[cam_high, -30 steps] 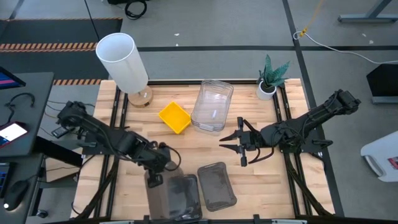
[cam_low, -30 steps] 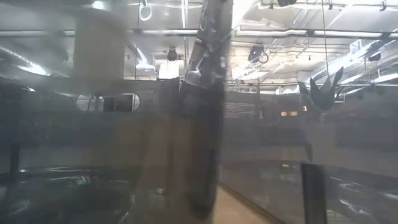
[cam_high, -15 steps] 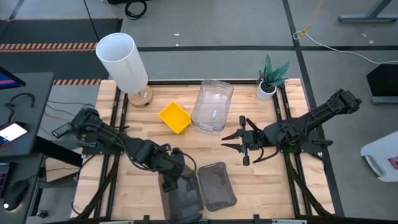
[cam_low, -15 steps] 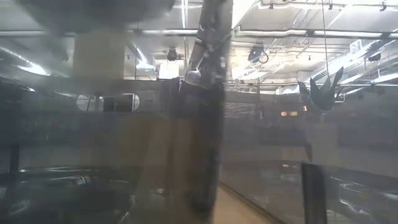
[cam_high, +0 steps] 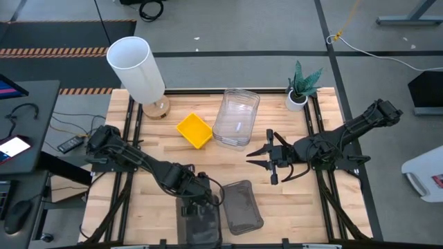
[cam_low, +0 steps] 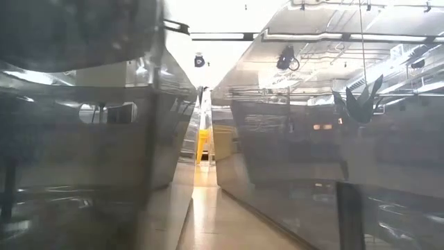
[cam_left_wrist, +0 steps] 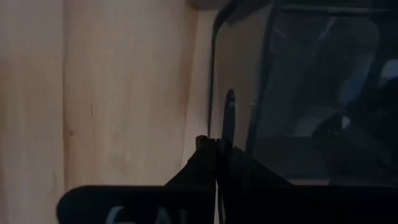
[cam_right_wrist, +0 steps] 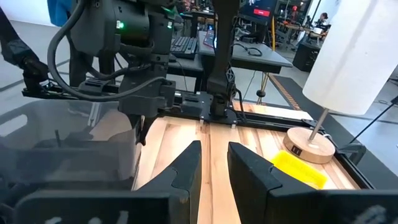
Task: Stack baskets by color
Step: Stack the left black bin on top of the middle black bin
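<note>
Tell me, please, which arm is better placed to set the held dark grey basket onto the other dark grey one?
Probably the left. Its hand is shut on the rim of a dark grey basket right above the other grey basket. The right hand hangs empty above the table's middle, farther off.
</note>
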You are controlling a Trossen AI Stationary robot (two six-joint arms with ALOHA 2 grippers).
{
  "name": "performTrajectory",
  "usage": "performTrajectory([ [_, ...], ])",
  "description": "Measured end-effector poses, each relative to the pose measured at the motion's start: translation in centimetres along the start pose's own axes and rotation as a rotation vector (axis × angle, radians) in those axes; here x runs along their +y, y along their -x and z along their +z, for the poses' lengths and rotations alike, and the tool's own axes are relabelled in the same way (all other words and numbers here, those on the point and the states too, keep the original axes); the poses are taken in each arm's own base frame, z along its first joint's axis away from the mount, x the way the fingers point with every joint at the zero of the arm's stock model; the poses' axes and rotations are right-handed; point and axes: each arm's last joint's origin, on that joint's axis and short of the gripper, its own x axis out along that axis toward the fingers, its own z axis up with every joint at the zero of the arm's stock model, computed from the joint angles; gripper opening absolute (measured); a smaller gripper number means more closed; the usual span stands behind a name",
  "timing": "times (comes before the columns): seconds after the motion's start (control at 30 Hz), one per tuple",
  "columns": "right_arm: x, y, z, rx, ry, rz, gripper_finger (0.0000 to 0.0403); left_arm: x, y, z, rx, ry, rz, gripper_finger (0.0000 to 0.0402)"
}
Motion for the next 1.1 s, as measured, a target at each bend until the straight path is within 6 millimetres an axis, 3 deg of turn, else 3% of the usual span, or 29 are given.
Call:
performTrajectory([
  [0.6,0.0,0.0,0.0,0.000,-0.004,0.003,0.0083,-0.5,-2.3,0.4,0.059,-0.068,-0.023,0.0015],
  [1.1,0.0,0.0,0.0,0.000,-0.009,0.003,0.0083,-0.2,-2.3,0.5,0.042,-0.099,0.005,0.0165],
])
